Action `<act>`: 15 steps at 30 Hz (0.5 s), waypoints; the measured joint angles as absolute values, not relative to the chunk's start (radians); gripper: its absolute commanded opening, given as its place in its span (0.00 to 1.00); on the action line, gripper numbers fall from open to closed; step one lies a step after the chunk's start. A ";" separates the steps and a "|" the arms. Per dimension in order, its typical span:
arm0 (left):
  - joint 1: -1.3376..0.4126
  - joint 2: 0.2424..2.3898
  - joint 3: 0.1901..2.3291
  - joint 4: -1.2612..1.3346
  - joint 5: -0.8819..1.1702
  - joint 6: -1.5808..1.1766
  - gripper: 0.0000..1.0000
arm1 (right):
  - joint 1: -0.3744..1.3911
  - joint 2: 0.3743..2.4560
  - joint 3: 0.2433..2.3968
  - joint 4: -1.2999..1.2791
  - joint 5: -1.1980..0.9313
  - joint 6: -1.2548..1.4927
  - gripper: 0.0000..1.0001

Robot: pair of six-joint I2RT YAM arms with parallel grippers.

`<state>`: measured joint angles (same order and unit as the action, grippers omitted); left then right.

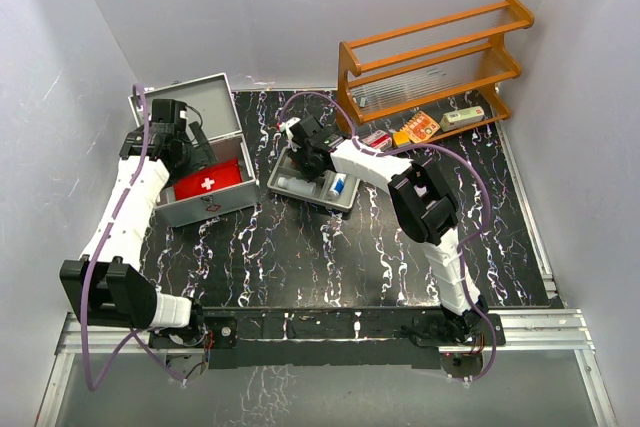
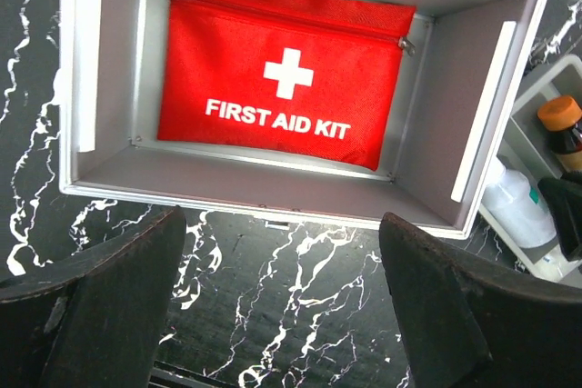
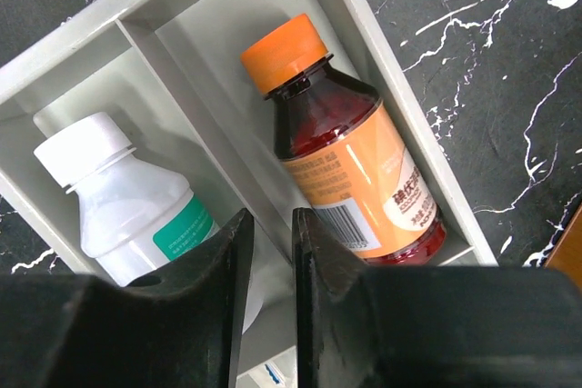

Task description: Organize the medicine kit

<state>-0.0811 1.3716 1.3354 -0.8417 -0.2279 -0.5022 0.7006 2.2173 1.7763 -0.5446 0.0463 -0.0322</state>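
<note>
Open lid, open box: the medicine kit (image 1: 215, 204) sits on the left side of the table, its lid tipped back toward the far wall and a red FIRST AID KIT pouch (image 2: 282, 79) lying flat inside. The left end effector (image 2: 282, 261) hovers right over the kit's near rim, released, fingers spread wide with nothing between them. From its wrist view the kit lies just ahead and below. Its long axis runs across the frame, parallel to the line between the two fingers.

Over to the right arm. The right end effector (image 3: 271, 220) hangs above the grey divided tray (image 3: 386, 88), clenched almost together with only a sliver of gap, and it grasps nothing. Below it are a white bottle (image 3: 127, 197) in one compartment and an amber bottle with an orange cap (image 3: 355, 161) in the next. The fingers sit over the divider between the two, closer to the amber one.

Here's the relation that matters: the kit lies to the left of that tray, just beside it, so anything lifted here has to travel leftward into the open box. The left arm is plainly nearer the kit, and the right is nearer the bottles. My read is that turning the tray by its divider comes next, and those fingers would need to close first.
</note>
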 measured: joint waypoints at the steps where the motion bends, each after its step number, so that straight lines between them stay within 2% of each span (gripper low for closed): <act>1: -0.073 1.365 1.335 -0.846 -0.232 -0.503 0.86 | 0.701 2.218 1.776 -0.545 0.047 -0.032 0.24; 3: -0.060 1.357 1.335 -0.851 -0.241 -0.509 0.87 | 0.701 2.220 1.771 -0.543 0.051 -0.030 0.23; 9: -0.040 1.348 1.335 -0.871 -0.250 -0.519 0.87 | 0.700 2.221 1.770 -0.545 0.038 -0.019 0.05; 15: -0.025 1.348 1.335 -0.872 -0.250 -0.518 0.88 | 0.712 2.205 1.745 -0.543 0.019 0.019 0.00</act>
<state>-0.0254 1.3476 1.3354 -0.8719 -0.2497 -0.5179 0.7120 2.2051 1.7454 -0.5426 0.0189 0.0193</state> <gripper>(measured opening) 0.869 0.042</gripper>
